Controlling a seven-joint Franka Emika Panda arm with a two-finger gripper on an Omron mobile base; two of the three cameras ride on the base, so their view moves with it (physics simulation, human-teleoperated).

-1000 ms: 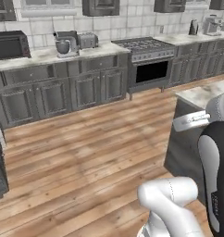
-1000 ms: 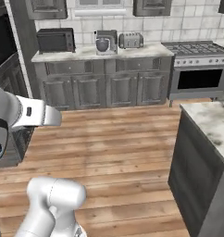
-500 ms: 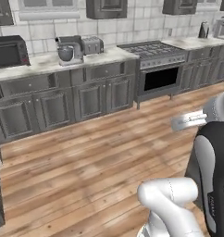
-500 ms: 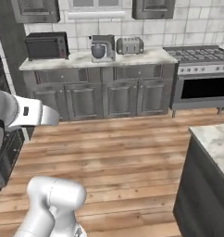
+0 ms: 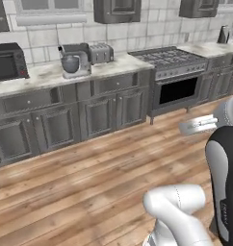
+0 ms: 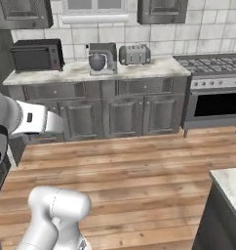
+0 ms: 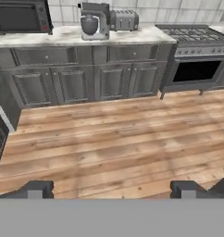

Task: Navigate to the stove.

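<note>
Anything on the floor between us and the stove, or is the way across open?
Nothing visible blocks the way. Bare wood floor runs from the gripper up to the stove, ahead on the right. An island counter corner sits close on the right, beside the path.

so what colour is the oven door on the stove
Black, set in a steel-grey frame below the knob row of the stove; the hand view shows it best.

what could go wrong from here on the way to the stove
The stove sits off to the right rather than straight ahead, so the base could end up facing the cabinets under the stand mixer instead. A dark counter corner stands close on the right and might get clipped in a turn. The open gripper holds nothing, so nothing can drop.
</note>
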